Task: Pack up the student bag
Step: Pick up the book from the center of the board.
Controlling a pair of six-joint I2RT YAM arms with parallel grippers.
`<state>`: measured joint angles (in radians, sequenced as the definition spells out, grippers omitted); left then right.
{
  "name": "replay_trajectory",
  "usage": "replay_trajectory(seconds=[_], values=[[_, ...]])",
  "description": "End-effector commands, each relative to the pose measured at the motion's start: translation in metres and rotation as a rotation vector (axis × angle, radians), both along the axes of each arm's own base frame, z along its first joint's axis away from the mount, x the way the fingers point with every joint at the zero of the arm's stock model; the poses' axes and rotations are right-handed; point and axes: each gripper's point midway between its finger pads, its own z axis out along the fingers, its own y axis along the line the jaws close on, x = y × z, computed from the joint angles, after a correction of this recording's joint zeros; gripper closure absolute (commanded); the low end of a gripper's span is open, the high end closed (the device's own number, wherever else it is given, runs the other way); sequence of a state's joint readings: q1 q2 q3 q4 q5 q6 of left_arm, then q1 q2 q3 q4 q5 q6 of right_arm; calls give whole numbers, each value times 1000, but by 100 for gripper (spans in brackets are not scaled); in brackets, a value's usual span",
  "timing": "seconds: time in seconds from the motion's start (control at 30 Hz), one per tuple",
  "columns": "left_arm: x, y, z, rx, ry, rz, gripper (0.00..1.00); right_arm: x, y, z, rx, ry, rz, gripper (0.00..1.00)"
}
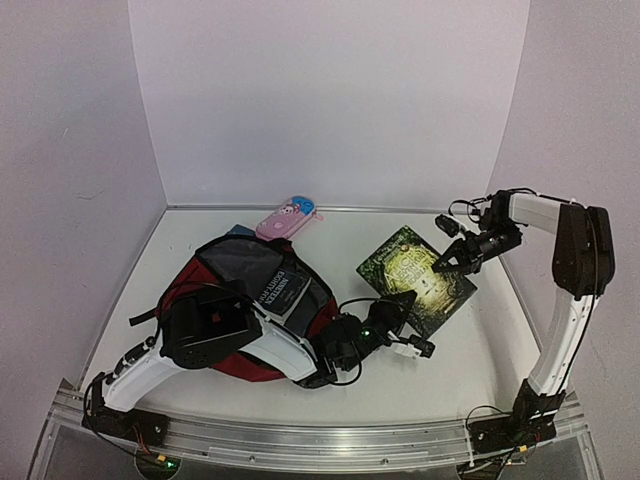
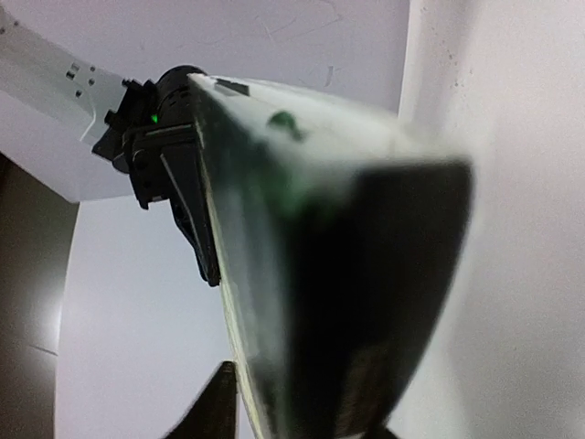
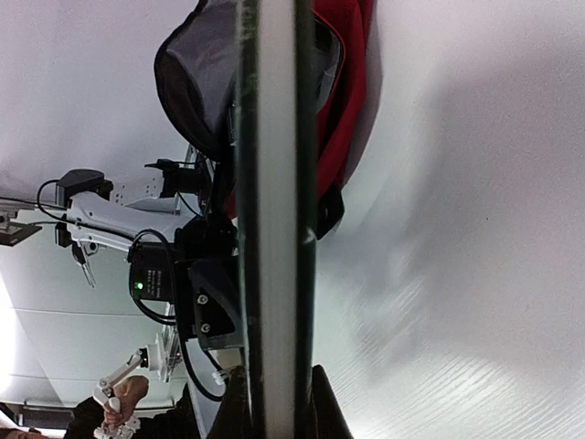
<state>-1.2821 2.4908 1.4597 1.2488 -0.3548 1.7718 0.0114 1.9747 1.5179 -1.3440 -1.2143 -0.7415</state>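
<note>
Soft matt cloth student bag; glossy-covered paper book.

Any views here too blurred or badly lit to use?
Top external: evenly lit and sharp, with only soft shadows beside the green book and student bag. Left wrist: the book fills the middle of the frame, too close, heavily out of focus. Right wrist: the book's edge is fairly crisp, but the table beside it looks smeared.
</note>
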Motion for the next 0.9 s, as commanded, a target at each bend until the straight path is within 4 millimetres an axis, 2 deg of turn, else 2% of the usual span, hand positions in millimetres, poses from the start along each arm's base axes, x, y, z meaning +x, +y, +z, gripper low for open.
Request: replay_trajectory(seconds=[0.0,0.1,0.17,0.23,0.37,0.57,0.7,0.77,0.8,0.83,0.87], values=[[-5,30,118,-365,-88,0,50,-18,10,37,64,152,-13,100],[3,38,112,-368,-50,30,32,-9,12,57,108,132,-46,100],[9,45,106,-374,-12,55,24,1,12,74,144,114,-75,100],[14,53,102,-394,38,83,18,12,11,91,180,97,-102,100],[30,70,94,-434,192,140,13,32,2,114,221,75,-154,100],[44,84,89,-470,432,186,12,43,1,119,215,145,-188,100],[47,83,73,-446,641,199,12,52,-1,111,159,227,-226,100],[49,87,72,-472,747,203,12,65,-6,91,68,238,-304,100],[51,90,73,-489,802,203,12,77,-10,84,29,254,-398,100],[52,94,75,-504,855,206,12,87,-13,84,33,224,-471,100],[55,99,73,-521,919,213,11,95,-14,93,64,181,-536,100]])
